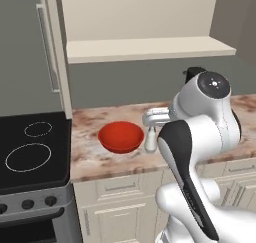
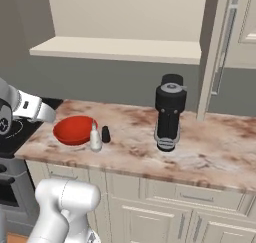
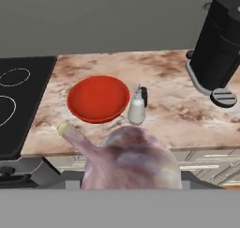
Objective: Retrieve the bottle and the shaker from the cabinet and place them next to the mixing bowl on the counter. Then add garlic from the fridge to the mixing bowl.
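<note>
The gripper is clamping the garlic (image 3: 133,161), a lumpy bulb with its stalk sticking out sideways, so the fingertips are hiding behind it. Ahead and below, the red mixing bowl (image 3: 98,99) is sitting on the marble counter (image 3: 173,119), with the whitish bottle (image 3: 136,109) touching its rim and the black shaker (image 3: 144,95) just behind that.

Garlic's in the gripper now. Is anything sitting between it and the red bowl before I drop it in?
Nothing visible blocks the way. In the hand view the garlic sits close to the camera, with open counter between it and the mixing bowl. The bottle and the shaker stand just beside the bowl's right rim, not over it.
</note>
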Robot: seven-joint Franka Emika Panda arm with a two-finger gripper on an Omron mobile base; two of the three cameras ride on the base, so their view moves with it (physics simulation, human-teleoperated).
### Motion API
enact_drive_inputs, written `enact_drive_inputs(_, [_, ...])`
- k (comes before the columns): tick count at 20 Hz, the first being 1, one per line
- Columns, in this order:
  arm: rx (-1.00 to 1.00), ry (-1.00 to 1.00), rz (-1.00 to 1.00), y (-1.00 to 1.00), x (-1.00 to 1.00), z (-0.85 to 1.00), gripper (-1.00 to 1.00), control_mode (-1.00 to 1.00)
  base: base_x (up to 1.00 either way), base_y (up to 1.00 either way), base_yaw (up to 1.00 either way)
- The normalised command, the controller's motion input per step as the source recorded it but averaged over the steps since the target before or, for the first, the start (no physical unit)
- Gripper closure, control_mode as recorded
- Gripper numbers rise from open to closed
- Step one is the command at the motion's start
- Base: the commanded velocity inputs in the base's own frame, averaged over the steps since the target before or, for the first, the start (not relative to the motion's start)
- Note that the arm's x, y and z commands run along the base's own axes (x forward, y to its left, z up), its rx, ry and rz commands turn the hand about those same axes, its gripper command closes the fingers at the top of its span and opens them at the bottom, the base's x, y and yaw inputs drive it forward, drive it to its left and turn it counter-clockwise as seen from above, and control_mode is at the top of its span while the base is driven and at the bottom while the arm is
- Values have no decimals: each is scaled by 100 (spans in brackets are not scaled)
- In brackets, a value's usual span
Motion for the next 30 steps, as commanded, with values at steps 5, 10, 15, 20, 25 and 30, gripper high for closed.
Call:
enact_drive_inputs(5, [0,0,0,0,0,0,100,100,52,31,-1])
enact_drive_inputs(10, [0,0,0,0,0,0,100,100,50,28,-2])
enact_drive_inputs(15, [0,0,0,0,0,0,100,100,2,0,0])
enact_drive_inputs(20, [0,0,0,0,0,0,100,100,0,0,0])
enact_drive_inputs(25, [0,4,1,0,17,0,100,-100,0,0,0])
enact_drive_inputs(30, [0,23,7,0,42,0,100,-100,0,0,0])
